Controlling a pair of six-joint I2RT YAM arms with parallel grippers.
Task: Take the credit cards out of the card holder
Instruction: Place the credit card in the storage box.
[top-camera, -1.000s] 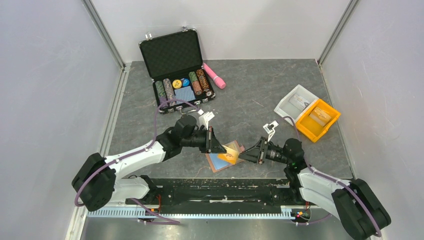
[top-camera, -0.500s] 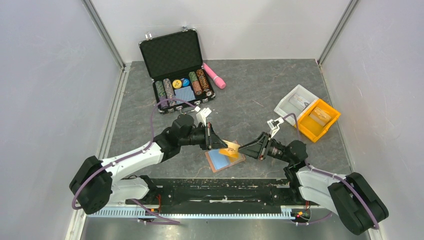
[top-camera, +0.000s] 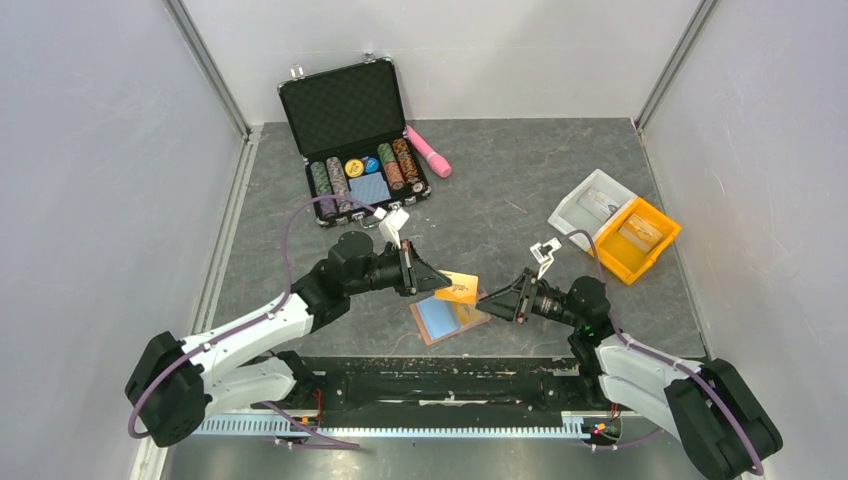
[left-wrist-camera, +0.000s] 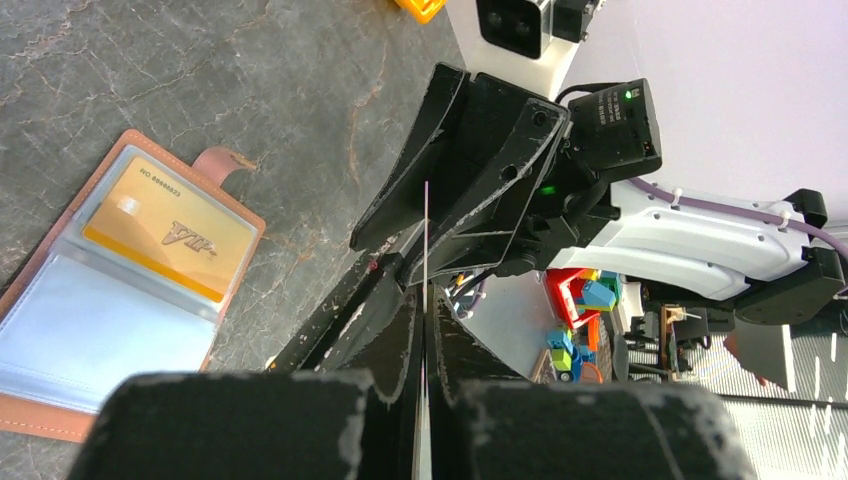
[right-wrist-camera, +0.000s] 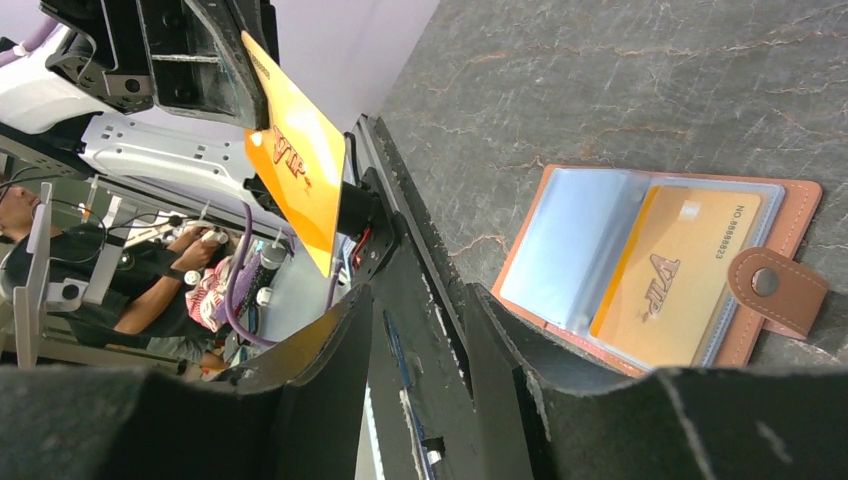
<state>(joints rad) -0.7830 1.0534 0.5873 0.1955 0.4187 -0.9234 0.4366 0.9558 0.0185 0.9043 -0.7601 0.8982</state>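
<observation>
Now left end effector (top-camera: 438, 283) holds card (top-camera: 458, 288) higher.

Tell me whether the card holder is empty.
Not empty. The holder lies open with one gold card in a pocket; the left gripper holds an orange card clear of it.

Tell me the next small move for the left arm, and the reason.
Probably swing the left tool sideways and lay its orange VIP card flat on bare table, away from the card holder. The card is already clear of the pockets, pinched in the air, and a second gold card sits in the holder's pocket, yet to be pulled.
</observation>
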